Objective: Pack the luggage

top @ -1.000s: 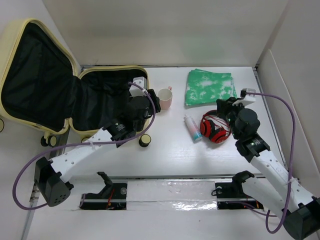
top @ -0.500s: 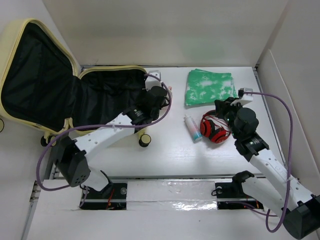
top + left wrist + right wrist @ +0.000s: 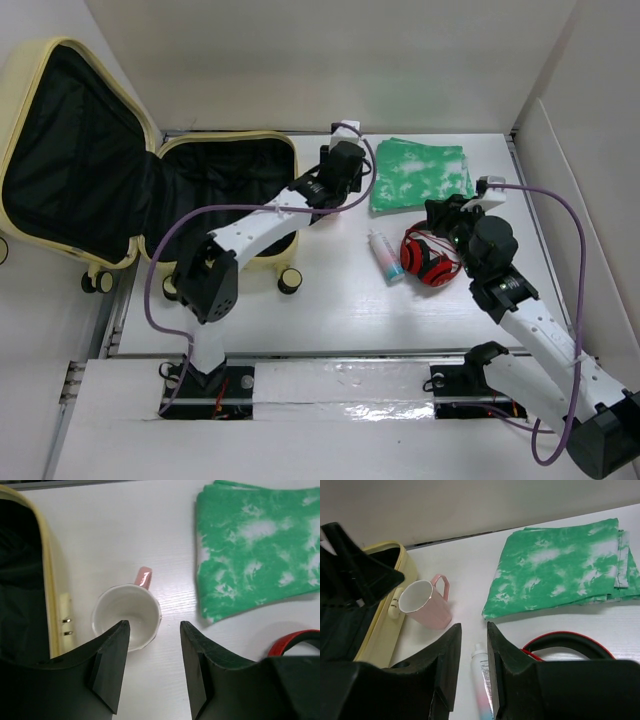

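Far left: the luggage (image 3: pixel 80 140) lies open. Its lid leans back against the left wall and its base sits flat on the bench (image 3: pixel 330 310). The black lining shows in both halves, and a wheel (image 3: pixel 290 281) shows at the near right corner.

Your left arm (image 3: pixel 255 222) rises from the near left edge. It stretches up and to the right across the right end of the suitcase base, and its wrist ends just past the right rim. In the wrist view your left gripper (image 3: pixel 152 630) is released: the fingers stand apart with bare bench between them and nothing gripped. The mug (image 3: pixel 127 617), white inside with a pink handle, stands upright just beside the suitcase's yellow rim. It shows past the left finger, which overlaps its near edge. The finger does not touch it.

Centre, far side: a folded green-and-white cloth (image 3: pixel 420 172) lies flat on the bench. Nearer you, a small tube (image 3: pixel 384 256) lies just left of the red headphones (image 3: pixel 428 258).

Right: your right arm (image 3: pixel 530 320) climbs from the near right corner, angling up and to the left, with its wrist over the headphones. Your right gripper (image 3: pixel 473 627) has its fingers parted by a narrow gap and grips nothing. The tube shows through that gap, and the red headband arcs just to the gripper's right.
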Available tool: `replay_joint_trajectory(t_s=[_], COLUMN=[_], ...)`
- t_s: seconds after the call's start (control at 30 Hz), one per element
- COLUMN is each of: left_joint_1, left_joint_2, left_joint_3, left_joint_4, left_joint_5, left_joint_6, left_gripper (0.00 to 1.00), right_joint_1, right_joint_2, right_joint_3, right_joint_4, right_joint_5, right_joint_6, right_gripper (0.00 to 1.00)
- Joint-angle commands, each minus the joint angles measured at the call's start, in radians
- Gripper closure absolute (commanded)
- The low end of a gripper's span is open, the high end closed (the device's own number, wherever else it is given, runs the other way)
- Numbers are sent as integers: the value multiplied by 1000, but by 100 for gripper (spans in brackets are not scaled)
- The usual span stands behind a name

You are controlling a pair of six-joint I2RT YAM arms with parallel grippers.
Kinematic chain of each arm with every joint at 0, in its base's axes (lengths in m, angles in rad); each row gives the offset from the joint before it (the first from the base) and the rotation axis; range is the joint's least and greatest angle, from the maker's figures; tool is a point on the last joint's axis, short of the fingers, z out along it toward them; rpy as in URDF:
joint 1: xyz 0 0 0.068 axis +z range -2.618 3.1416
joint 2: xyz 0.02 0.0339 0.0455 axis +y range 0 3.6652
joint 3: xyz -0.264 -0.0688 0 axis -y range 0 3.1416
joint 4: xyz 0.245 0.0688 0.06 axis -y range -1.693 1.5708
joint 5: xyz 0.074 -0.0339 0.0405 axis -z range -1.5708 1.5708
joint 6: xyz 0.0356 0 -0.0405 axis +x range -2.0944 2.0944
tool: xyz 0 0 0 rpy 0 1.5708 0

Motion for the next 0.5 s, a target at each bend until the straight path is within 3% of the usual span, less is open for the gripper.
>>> replay_joint_trajectory(t_s=[0.0,0.17,0.47], left_joint_1=[5,5,5], left_joint_2=[80,189,263], left_joint_3=[131,217,199], left_joint_4=[-61,-110,-99], left_joint_5=[66,105,69], left_joint_6=[61,80,76], left_gripper=[58,59,68], right_joint_1=[-5,-5,-5], right_joint_2=[-23,-37,-26], right_joint_3=[9,6,4], right_joint_4=[44,43,46], right_joint_5=[-4,5,1], right_joint_6=[-8,-8,-8], right_gripper=[66,65,64])
